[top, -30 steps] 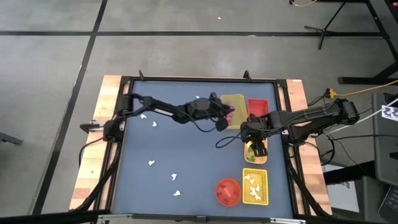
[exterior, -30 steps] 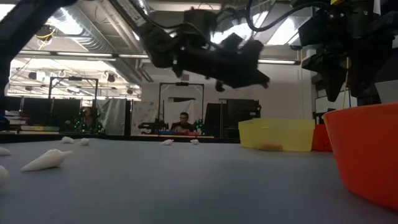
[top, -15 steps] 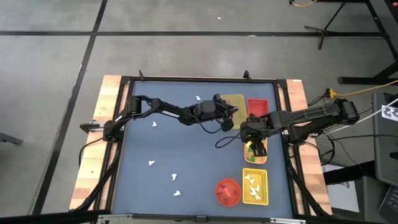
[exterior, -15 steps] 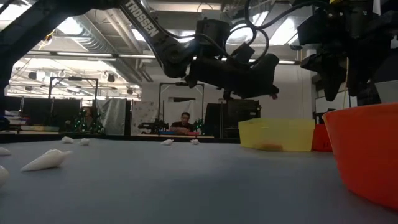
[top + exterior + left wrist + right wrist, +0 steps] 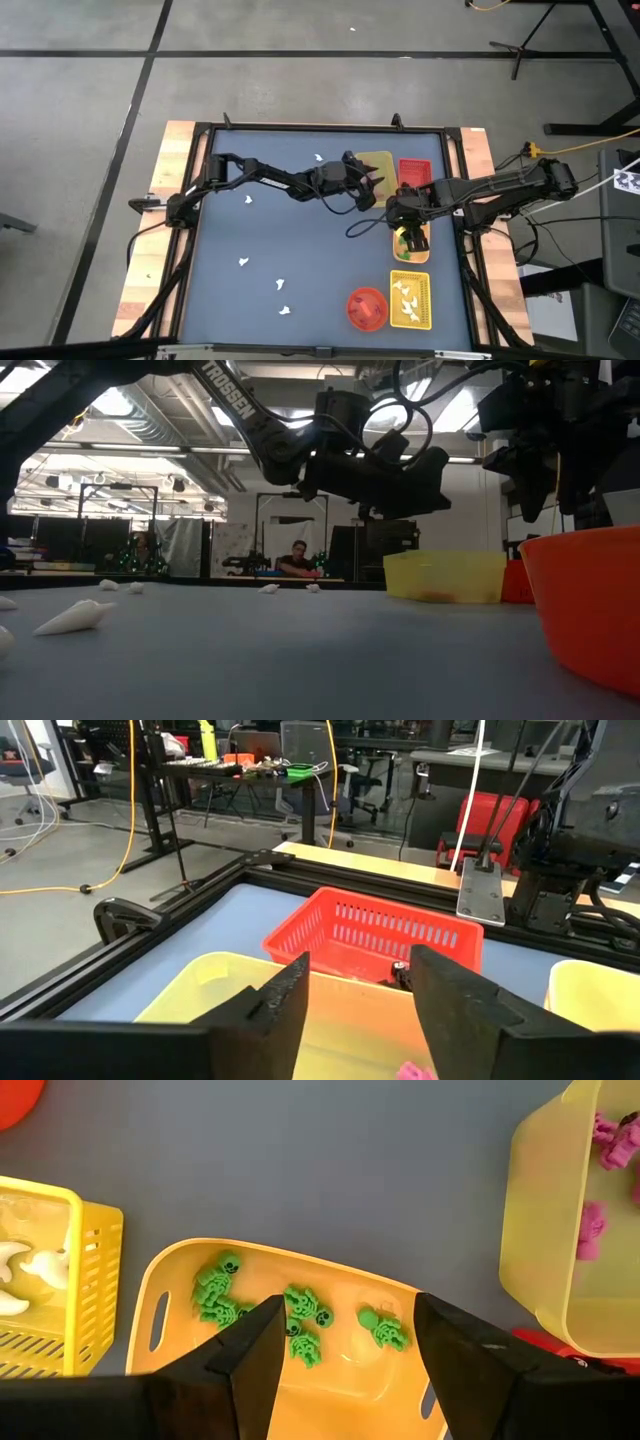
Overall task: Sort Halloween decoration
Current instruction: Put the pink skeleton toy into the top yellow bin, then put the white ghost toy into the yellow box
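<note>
My left gripper (image 5: 355, 970) stands open, nearly level, just above the pale yellow tray (image 5: 378, 165) at the far right; a pink piece (image 5: 410, 1070) lies in the tray below it. My right gripper (image 5: 350, 1315) is open and points down over the orange-yellow tray (image 5: 160, 1320), which holds several green pieces (image 5: 300, 1325). Nothing is between either pair of fingers. White ghost pieces (image 5: 243, 263) lie scattered on the blue table top, two near the left arm (image 5: 248, 199) and one by the far edge (image 5: 318, 157).
A red basket (image 5: 370, 935) stands beside the pale yellow tray. A yellow basket (image 5: 410, 300) with white ghosts and a round red-orange bowl (image 5: 366, 308) stand at the near right. The bowl fills the right side of the low view (image 5: 590, 610). People sit in the room beyond.
My left gripper has gone toward the table's right edge and slightly down, over the pale yellow tray, and has opened. The pink piece that showed at its fingertips half a second ago is no longer there. My right arm has kept still.
</note>
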You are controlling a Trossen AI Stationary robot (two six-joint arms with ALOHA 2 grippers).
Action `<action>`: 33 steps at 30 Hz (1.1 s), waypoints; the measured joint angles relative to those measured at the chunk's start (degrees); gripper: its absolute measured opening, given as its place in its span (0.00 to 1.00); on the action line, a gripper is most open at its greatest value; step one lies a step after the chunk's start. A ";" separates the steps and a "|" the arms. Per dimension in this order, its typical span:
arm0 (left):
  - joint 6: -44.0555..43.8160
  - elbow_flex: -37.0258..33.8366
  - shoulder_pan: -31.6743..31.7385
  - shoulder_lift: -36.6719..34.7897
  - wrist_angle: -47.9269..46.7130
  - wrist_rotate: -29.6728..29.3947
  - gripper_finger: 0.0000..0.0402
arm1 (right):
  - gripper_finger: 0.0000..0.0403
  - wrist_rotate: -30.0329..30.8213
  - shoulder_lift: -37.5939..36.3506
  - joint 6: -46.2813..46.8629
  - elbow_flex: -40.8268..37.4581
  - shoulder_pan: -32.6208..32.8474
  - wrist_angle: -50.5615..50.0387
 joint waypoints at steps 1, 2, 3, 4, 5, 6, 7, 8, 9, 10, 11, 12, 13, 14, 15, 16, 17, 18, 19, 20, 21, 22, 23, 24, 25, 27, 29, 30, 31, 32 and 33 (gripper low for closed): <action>-0.02 0.00 0.00 0.00 0.00 0.00 0.40 | 0.55 0.00 0.00 0.00 0.00 0.00 0.00; -0.02 0.00 0.00 0.00 -0.01 0.00 0.41 | 0.55 0.00 0.00 0.00 0.00 0.00 -0.01; -0.04 0.00 0.00 0.00 -0.03 0.00 0.42 | 0.55 0.00 0.00 0.00 0.00 0.00 -0.01; -0.04 0.00 0.00 0.00 -0.04 0.00 0.42 | 0.55 0.00 0.00 0.00 0.00 0.00 0.00; -0.06 0.00 0.00 0.00 -0.04 0.00 0.42 | 0.55 0.00 0.00 0.00 0.00 0.00 -0.01; -0.07 0.00 0.00 0.00 -0.04 0.00 0.42 | 0.55 0.00 0.00 0.00 0.00 0.00 -0.01; -0.07 0.00 0.00 0.00 -0.04 0.00 0.42 | 0.55 0.00 0.00 0.00 0.00 0.00 -0.01; -0.07 0.00 0.00 0.00 -0.04 0.00 0.42 | 0.55 0.00 0.00 0.00 0.00 0.00 -0.01; -0.08 0.00 0.00 0.00 -0.07 0.00 0.42 | 0.55 0.00 0.00 0.00 0.00 0.00 -0.01; -0.09 0.00 0.00 0.00 -0.10 0.00 0.42 | 0.55 0.00 0.00 0.00 0.00 0.00 0.01; -0.09 0.00 0.00 0.00 -0.09 0.01 0.42 | 0.55 0.00 0.00 0.00 0.00 0.00 -0.01; -0.09 0.00 0.00 0.00 -0.09 0.03 0.42 | 0.55 0.00 0.00 0.00 0.00 0.00 -0.01; -0.09 0.00 0.00 0.00 -0.09 0.10 0.42 | 0.55 0.00 0.00 0.00 0.00 0.00 -0.01; -0.09 0.00 0.00 0.00 -0.09 0.37 0.42 | 0.55 0.00 0.00 0.00 0.00 0.00 -0.01; -0.11 0.00 0.00 0.00 -0.07 0.39 0.42 | 0.55 0.00 0.00 0.00 0.00 0.00 -0.01; -0.11 0.00 0.00 -0.02 -0.07 0.41 0.42 | 0.55 0.00 0.00 0.00 0.00 0.00 -0.01; -0.13 0.00 0.00 -0.06 -0.07 0.42 0.42 | 0.55 0.00 0.00 0.02 0.00 0.00 -0.01; -0.13 0.00 0.00 -0.10 -0.07 0.42 0.42 | 0.55 0.00 0.00 0.02 0.00 0.00 -0.01; -0.14 0.00 0.00 -0.11 -0.06 0.44 0.42 | 0.55 0.00 0.00 0.02 0.00 0.00 -0.01; -0.15 0.00 0.00 -0.11 -0.04 0.44 0.42 | 0.55 0.00 0.00 0.02 0.00 0.00 -0.01; -0.15 0.00 0.00 -0.11 -0.04 0.44 0.42 | 0.55 0.00 0.00 0.02 0.00 0.00 -0.01; -0.15 0.00 0.00 -0.11 -0.04 0.44 0.42 | 0.55 0.00 0.00 0.02 0.00 0.00 -0.01; -0.13 0.00 0.00 -0.11 -0.04 0.44 0.42 | 0.55 0.00 0.00 0.02 0.00 0.00 -0.01; -0.11 0.00 0.00 -0.13 -0.04 0.44 0.42 | 0.55 0.00 0.00 0.02 0.00 0.00 -0.01; -0.03 0.00 0.02 -0.13 -0.03 0.44 0.42 | 0.55 0.00 0.00 0.02 0.00 0.00 -0.01; 0.00 0.00 0.00 -0.51 -0.34 0.46 0.42 | 0.55 0.00 0.00 0.02 0.00 0.00 -0.03; 0.02 0.00 0.01 -1.80 -2.20 0.48 0.42 | 0.55 0.07 0.00 0.02 0.00 0.00 -0.08; 0.03 0.00 0.02 -2.64 -3.08 0.48 0.42 | 0.55 0.54 0.00 0.09 0.00 0.00 -0.10; 0.03 0.03 0.01 -3.83 -4.65 0.50 0.42 | 0.55 1.31 0.00 0.45 0.00 0.02 -0.10; 0.04 0.04 0.00 -5.07 -6.83 0.50 0.42 | 0.55 2.36 0.00 1.22 0.00 0.02 -0.08; 0.05 0.07 -0.08 -6.40 -9.24 0.50 0.42 | 0.55 3.66 0.00 1.66 0.00 0.02 -0.08</action>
